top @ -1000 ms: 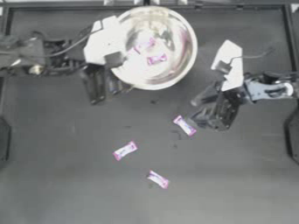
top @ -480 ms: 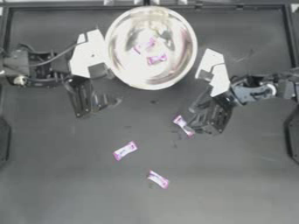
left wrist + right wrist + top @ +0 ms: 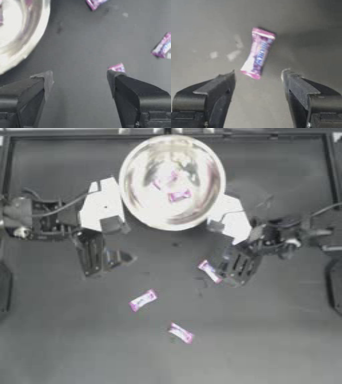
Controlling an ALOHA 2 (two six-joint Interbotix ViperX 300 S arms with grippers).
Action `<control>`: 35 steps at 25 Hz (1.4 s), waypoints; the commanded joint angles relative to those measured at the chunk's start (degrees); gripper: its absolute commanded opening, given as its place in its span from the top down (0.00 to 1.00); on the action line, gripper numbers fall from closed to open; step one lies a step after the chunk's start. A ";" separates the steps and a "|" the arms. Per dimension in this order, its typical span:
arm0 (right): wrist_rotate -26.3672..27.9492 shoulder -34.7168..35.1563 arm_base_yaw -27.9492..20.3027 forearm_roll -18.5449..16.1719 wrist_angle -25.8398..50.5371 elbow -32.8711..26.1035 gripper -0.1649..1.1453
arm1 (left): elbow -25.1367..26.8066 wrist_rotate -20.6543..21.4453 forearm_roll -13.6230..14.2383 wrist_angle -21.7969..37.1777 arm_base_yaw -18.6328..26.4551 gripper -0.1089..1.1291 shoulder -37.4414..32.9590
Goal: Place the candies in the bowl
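The shiny bowl (image 3: 171,158) stands at the back middle with two candies (image 3: 179,195) inside it. Three more candies lie on the table: one (image 3: 209,271) in front of the bowl, one (image 3: 142,300) in the middle, one (image 3: 180,333) nearer the front. My right gripper (image 3: 235,272) is open just right of the first candy; in its wrist view that candy (image 3: 258,53) lies just ahead of the open right gripper (image 3: 258,75). My left gripper (image 3: 100,262) is open, left of the bowl's front. In the left wrist view the left gripper (image 3: 80,75) holds nothing, with the bowl (image 3: 20,30) beside it and a candy (image 3: 117,67) by one fingertip.
Two other candies (image 3: 163,46) (image 3: 94,3) show farther off in the left wrist view. A raised frame edge (image 3: 171,137) runs along the back of the dark table behind the bowl. White arm links flank the bowl on both sides.
The left gripper has drawn back from the bowl's left rim toward the front of the table. The right gripper has shifted left and forward, closer to the candy in front of the bowl.
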 commanded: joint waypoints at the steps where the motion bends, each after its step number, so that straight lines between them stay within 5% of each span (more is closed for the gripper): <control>1: 6.50 0.70 1.49 -6.50 0.53 -2.46 0.18 | 0.09 -0.44 0.00 -0.53 -0.35 0.13 -2.64; 12: 9.67 4.57 2.55 -5.80 -3.78 -3.60 0.12 | 2.11 -0.79 -0.18 -1.93 -0.97 0.13 -3.16; 35: 9.84 11.16 2.55 -7.47 -0.70 -6.68 0.12 | 4.83 -0.70 -2.72 -5.19 -2.20 0.13 -2.99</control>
